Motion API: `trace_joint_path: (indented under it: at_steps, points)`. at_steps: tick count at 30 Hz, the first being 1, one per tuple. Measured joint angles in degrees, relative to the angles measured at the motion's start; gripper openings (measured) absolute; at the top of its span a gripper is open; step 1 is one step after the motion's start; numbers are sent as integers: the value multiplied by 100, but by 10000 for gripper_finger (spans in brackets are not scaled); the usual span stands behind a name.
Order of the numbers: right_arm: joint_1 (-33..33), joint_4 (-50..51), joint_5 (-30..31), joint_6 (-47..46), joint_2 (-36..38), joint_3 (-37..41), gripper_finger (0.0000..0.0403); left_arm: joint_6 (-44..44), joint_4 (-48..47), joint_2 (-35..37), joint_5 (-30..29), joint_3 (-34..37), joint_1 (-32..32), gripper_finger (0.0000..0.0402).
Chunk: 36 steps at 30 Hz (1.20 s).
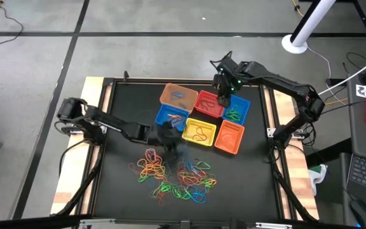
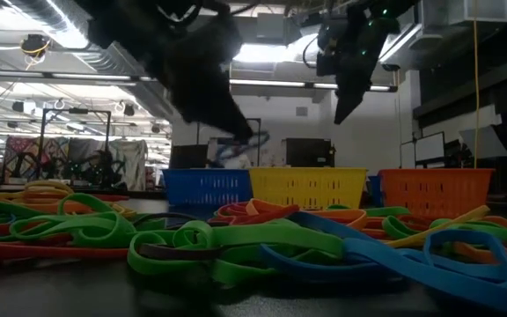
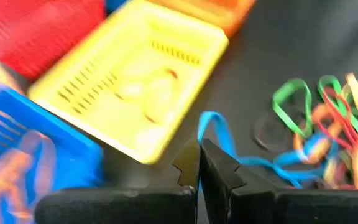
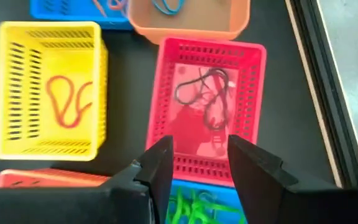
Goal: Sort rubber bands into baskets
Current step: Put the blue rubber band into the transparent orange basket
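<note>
Sorting is at an early stage, we judge: the left gripper (image 3: 199, 163), jaws pressed on a blue band (image 3: 219, 134), hangs beside the yellow basket (image 1: 199, 131); the right gripper (image 4: 199, 163), jaws spread, hovers over the red basket (image 4: 252, 93). Most rubber bands (image 1: 173, 177) lie unsorted on the table (image 1: 250, 181).

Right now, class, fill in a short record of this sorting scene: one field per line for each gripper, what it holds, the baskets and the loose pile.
left gripper: shut on a blue rubber band, lifted between the pile and the baskets
right gripper: open, empty, above the red basket
baskets: six, clustered in the table's far half
yellow basket: holds a red-orange band
loose pile: mixed colours, on the near side of the baskets
</note>
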<state>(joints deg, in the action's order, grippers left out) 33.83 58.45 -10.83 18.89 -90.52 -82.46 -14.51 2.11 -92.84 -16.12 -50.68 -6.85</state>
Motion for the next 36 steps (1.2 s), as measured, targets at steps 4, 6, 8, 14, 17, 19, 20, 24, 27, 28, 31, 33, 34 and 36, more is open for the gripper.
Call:
trace_joint_path:
  at_steps: [4, 6, 8, 14, 17, 19, 20, 24, 27, 28, 31, 33, 34, 36]
  points:
    - [-360, 98, -77, -317, 261, -4, 154, 432, 20, 413, -28, 0, 351, 4]
    - [-625, 132, -83, -422, 346, -4, 154, 673, 25, 608, -24, -4, 572, 2]
    - [-934, 166, -81, -551, 397, -4, 154, 976, 33, 769, -37, -4, 839, 2]
    - [-1981, 232, -83, -961, 413, -4, 154, 1955, 94, 1004, -48, -4, 1748, 2]
    - [-2532, 232, -81, -1004, 413, -4, 154, 2338, 183, 1004, -50, -4, 2218, 4]
    - [-2886, 230, -81, -1010, 413, -4, 154, 2536, 203, 996, -50, -7, 2516, 5]
    - [-3059, 226, -77, -1048, 413, -4, 154, 2582, 201, 987, -50, -7, 2655, 5]
    - [-3709, 5, 22, -1417, 331, -1, 154, 2689, 210, 961, -50, -7, 3139, 2]
    - [-4128, -245, 183, -1699, 191, 5, 154, 2688, 194, 911, -52, -7, 3419, 5]
    - [-4240, -294, 251, -1740, 130, 5, 154, 2677, 195, 885, -52, -7, 3487, 8]
    - [-4574, -469, 523, -2014, -103, 5, 154, 2660, 197, 769, -49, -7, 3646, 18]
    - [-4744, -516, 743, -2236, -288, 5, 154, 2658, 206, 654, -46, -7, 3701, 25]
    - [-4827, -543, 850, -2362, -395, 5, 154, 2659, 193, 597, -22, -7, 3724, 29]
    - [-4963, -568, 990, -2631, -599, 5, 154, 2691, 217, 467, 108, -7, 3744, 38]
